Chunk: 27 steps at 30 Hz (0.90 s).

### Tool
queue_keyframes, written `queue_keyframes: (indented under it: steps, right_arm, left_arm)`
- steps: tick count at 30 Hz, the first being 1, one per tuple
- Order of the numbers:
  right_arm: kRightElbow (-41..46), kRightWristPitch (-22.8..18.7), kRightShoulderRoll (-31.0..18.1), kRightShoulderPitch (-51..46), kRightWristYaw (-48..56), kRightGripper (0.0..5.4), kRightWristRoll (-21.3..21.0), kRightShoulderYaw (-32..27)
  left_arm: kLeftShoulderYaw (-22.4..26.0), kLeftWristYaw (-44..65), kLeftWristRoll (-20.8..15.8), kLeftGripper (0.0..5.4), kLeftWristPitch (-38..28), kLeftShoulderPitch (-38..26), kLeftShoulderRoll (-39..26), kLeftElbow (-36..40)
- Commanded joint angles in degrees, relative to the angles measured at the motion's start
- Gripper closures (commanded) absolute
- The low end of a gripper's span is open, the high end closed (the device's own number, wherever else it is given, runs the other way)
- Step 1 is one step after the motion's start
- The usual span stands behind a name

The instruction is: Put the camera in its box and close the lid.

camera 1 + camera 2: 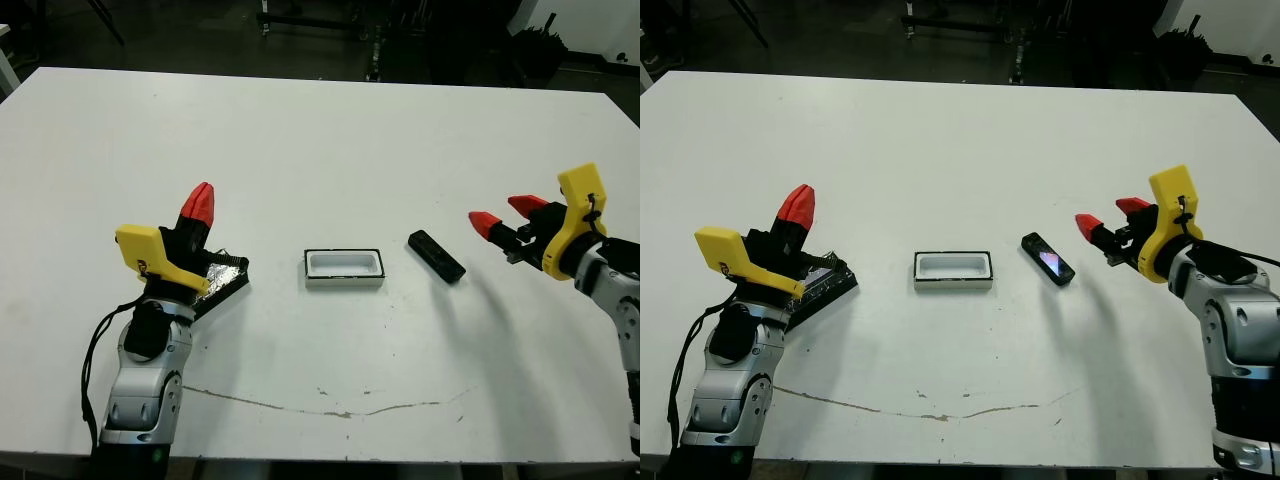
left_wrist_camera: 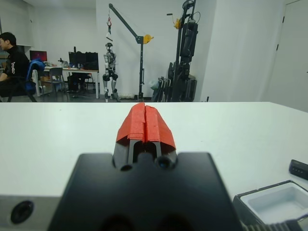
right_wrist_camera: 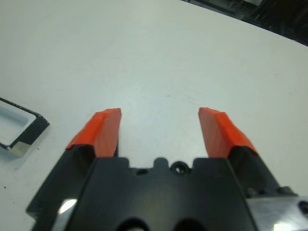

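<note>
1. Near the middle of the head view, slightly below centre: small oblong box with white lining and thin black rim (image 1: 345,268), open and empty on the white desk (image 1: 320,130).
2. Just right of it, apart from it and lying at a slant: slim matte-black camera bar (image 1: 436,256), not yet gripped.
3. At lower left: flat black lid with silvery reflective top (image 1: 222,279), partly hidden behind the left pincer (image 1: 199,203).
4. Left pincer pressed together with nothing between the red tips, raised over the lid, pointing up the frame.
5. Right pincer (image 1: 505,215) at the right edge, spread wide and empty, aimed toward the camera bar, well apart from it.
6. Likely trouble: a slanted bar met off-axis could skid or spin across the smooth desk instead of seating between the fingers.
7. Also possible: nudging the light box while lowering the bar, or setting it in crooked, leaving the lid unable to sit flush.
</note>
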<state>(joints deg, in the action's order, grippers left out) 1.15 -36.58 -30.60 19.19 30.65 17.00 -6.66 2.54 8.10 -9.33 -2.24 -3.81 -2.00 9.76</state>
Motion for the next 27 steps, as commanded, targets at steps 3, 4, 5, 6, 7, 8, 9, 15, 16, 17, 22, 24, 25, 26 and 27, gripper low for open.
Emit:
queue_keyframes:
  steps: [3,4,5,6,7,8,9,15,16,17,22,24,25,26,27]
  right_arm:
    - [-1.03,0.34,0.3,0.15,0.11,0.41,-0.17,0.12]
    - [-0.95,0.35,0.37,0.02,0.04,0.25,-0.3,0.3]
    - [-0.76,0.19,0.44,-0.11,-0.04,0.14,-0.37,0.49]
    - [-0.53,0.19,0.52,-0.27,-0.13,0.0,-0.49,0.68]
    - [-0.37,0.22,0.72,-0.4,-0.15,0.0,-0.48,0.82]
    - [-0.33,0.24,0.88,-0.44,-0.04,0.0,-0.4,0.99]
    - [-0.3,0.16,1.02,-0.43,0.08,0.0,-0.34,1.21]
    - [-0.37,-1.1,1.59,-0.12,0.21,0.0,-0.66,2.95]
    - [-0.39,-0.74,1.57,-0.21,0.28,0.0,-1.08,3.5]
    - [-0.49,-0.08,1.41,-0.31,0.41,0.0,-1.7,4.19]
    - [-1.54,2.97,0.83,-0.3,1.58,0.0,-4.63,7.29]
    - [-1.48,3.99,0.63,-0.33,1.54,0.0,-6.32,8.7]
    - [-1.49,4.37,0.57,-0.33,1.57,0.0,-7.05,9.28]
    - [-1.49,4.66,0.55,-0.36,1.61,0.0,-7.68,9.71]
    - [-1.67,5.09,0.46,-0.28,1.78,0.0,-8.51,10.39]
  left_arm:
    - [-1.46,1.79,2.3,4.59,8.1,0.9,-4.62,3.68]
    - [-1.72,2.15,2.62,4.42,9.58,0.85,-5.41,4.31]
    - [-2.01,2.3,3.03,4.3,10.83,0.79,-6.06,4.86]
    - [-2.2,2.39,3.32,4.15,11.62,0.73,-6.48,5.2]
    - [-2.34,2.49,3.58,4.02,12.15,0.65,-6.74,5.4]
    - [-2.44,2.55,3.69,3.89,12.55,0.61,-6.86,5.54]
    - [-2.49,2.59,3.62,3.73,12.95,0.6,-6.89,5.69]
    - [-2.48,2.67,2.93,2.93,14.12,0.87,-6.91,6.28]
    - [-2.49,2.68,2.95,2.77,14.17,0.92,-6.91,6.29]
    - [-2.49,2.73,2.88,2.66,14.33,0.97,-6.91,6.36]
    - [-2.69,2.73,3.2,2.0,14.51,1.3,-7.1,6.64]
    - [-2.66,2.78,2.91,1.75,14.59,1.42,-6.97,6.69]
    - [-2.68,2.79,2.89,1.59,14.56,1.48,-6.97,6.68]
    - [-2.71,2.77,2.89,1.43,14.54,1.56,-6.94,6.7]
    - [-2.7,2.66,2.86,1.34,14.66,1.65,-6.85,6.76]
